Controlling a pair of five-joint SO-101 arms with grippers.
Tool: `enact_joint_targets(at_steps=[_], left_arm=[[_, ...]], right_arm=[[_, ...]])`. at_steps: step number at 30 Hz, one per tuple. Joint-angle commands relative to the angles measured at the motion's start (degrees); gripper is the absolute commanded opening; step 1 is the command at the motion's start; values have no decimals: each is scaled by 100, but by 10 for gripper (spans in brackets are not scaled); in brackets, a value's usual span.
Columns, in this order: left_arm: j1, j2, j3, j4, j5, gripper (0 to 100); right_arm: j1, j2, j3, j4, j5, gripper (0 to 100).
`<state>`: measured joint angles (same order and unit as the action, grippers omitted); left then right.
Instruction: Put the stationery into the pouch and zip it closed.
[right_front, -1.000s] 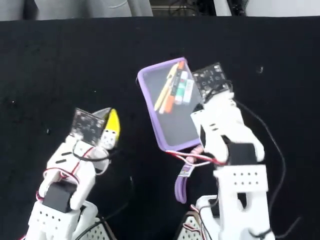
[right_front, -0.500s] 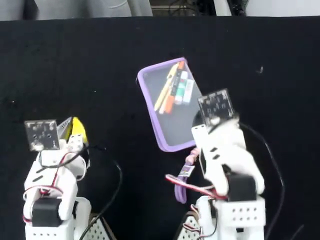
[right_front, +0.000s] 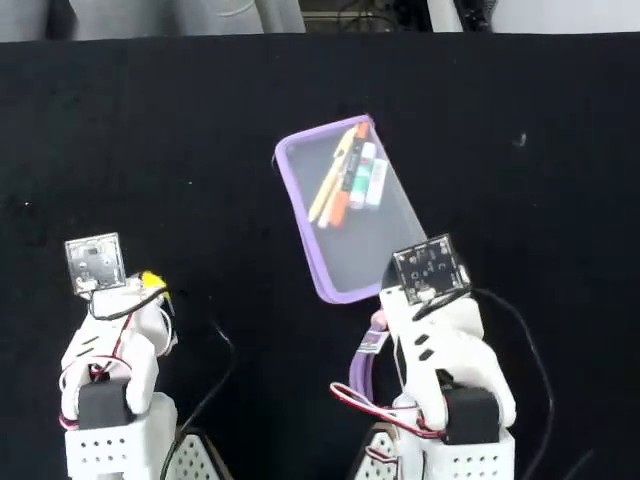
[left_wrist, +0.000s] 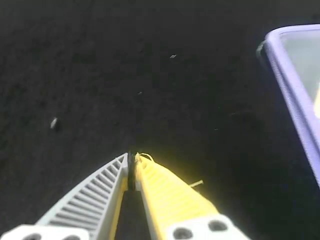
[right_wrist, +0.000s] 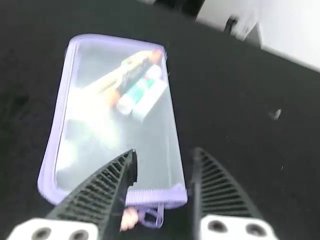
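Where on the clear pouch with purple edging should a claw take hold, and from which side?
Probably the purple strap loop at its near short end, coming from the arms' side: the clear purple-edged pouch lies flat, offering little edge to pinch, while the loop trails toward the right claw.

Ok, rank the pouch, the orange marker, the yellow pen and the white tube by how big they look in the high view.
1. pouch, by far the largest.
2. orange marker and yellow pen: about equal in length, so no ranking between them, though the marker looks thicker.
3. white tube, the shortest.
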<state>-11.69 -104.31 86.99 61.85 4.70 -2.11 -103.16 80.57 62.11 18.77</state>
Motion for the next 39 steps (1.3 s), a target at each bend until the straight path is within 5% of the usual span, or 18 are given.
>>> enact_joint_targets(at_steps=[1,12,16,39], left_arm=[[-532,-35,224,26,53,29],[-884,-18,1042,53,53,30],[-884,-9,1042,633,62,30],[-875,-9,1042,1116,53,30]], right_arm=[[-26,-488,75,334,-35,44],[-18,-488,1218,325,9,35],[-18,-453,1596,369,9,35],[-18,-479,1587,378,9,33]])
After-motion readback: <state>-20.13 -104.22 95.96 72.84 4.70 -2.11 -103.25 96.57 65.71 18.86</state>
